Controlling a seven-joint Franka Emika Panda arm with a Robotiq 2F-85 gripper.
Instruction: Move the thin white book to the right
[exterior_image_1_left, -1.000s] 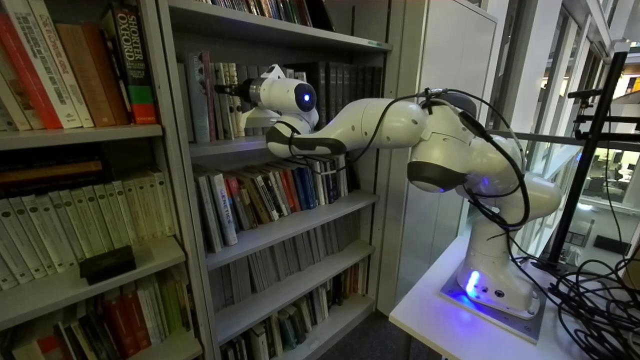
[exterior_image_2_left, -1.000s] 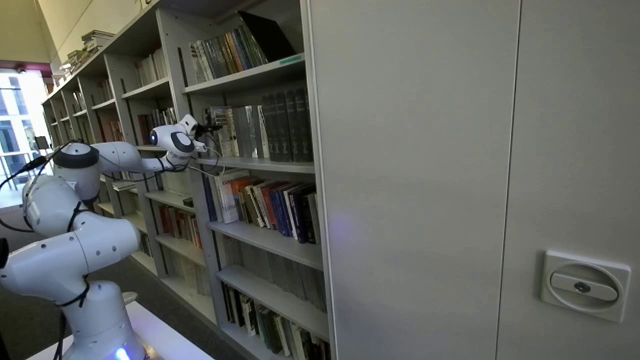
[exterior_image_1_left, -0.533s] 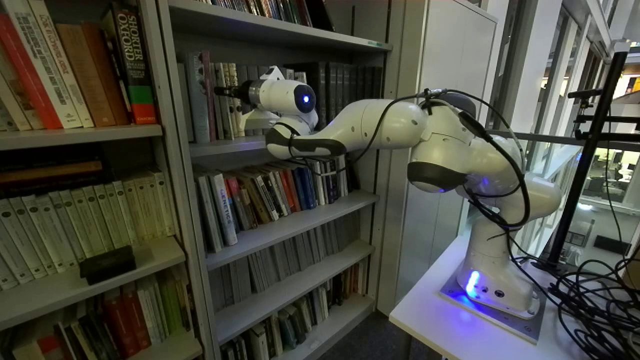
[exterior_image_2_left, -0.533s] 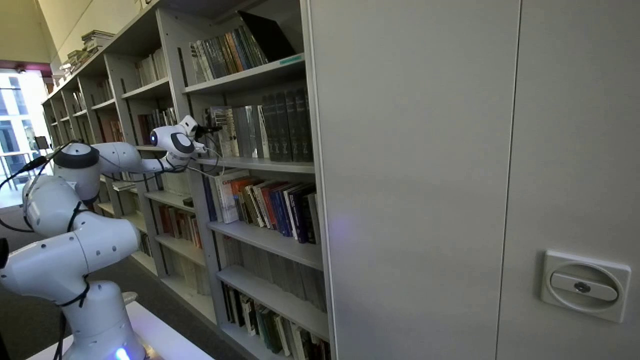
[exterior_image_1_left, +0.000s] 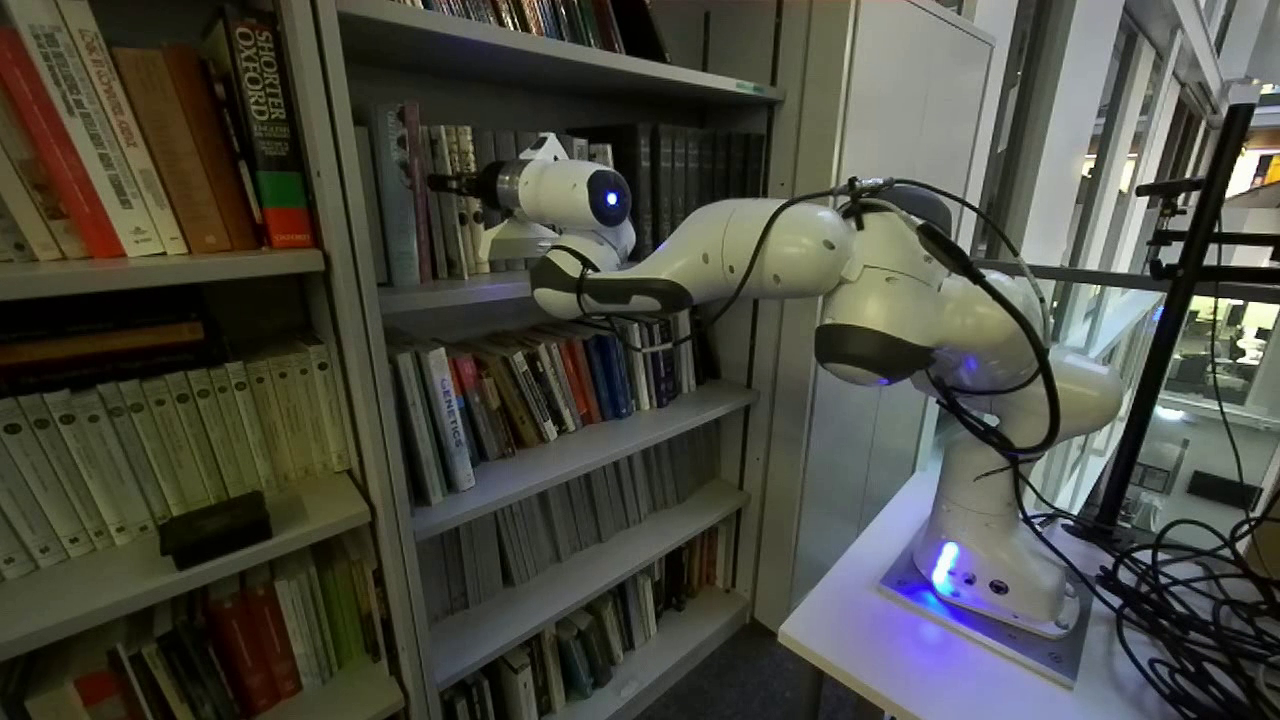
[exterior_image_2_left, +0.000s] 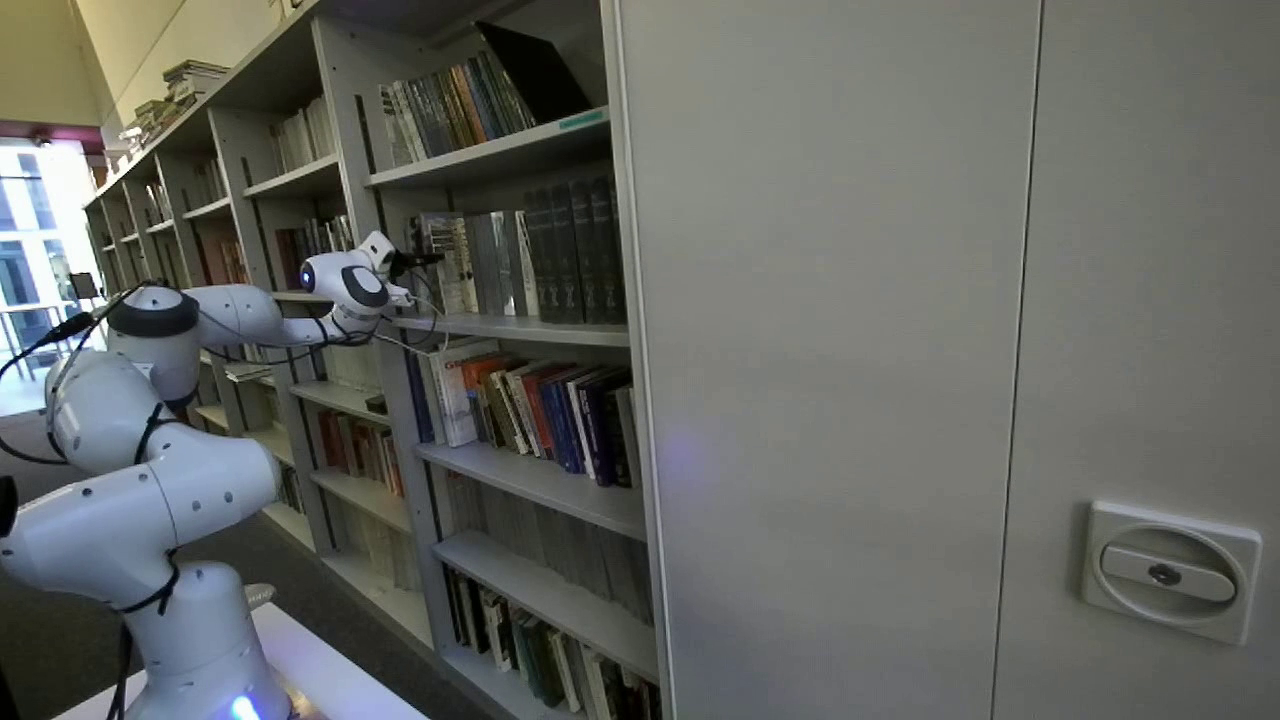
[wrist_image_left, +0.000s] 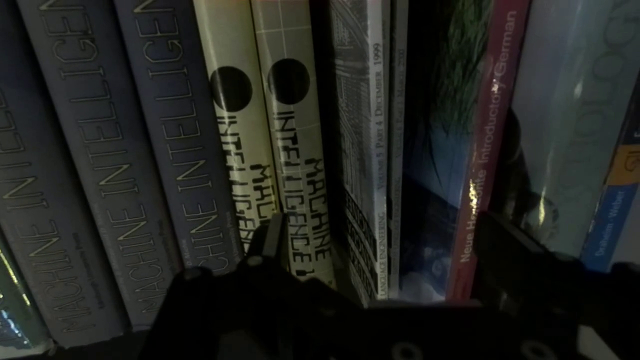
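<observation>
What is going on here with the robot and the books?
A robot arm stretches to a bookshelf, its open pincer held up to a row of books. In the wrist view, a thin white book appears between the spread fingers; it seems to be the one meant to move right. Nothing is gripped; contact with any book is unclear.

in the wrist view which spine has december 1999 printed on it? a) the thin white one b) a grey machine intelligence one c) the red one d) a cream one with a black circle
a, since "Volume 5 Part 4 December 1999" can be read along the spine of the thin white book in the wrist view.
</observation>
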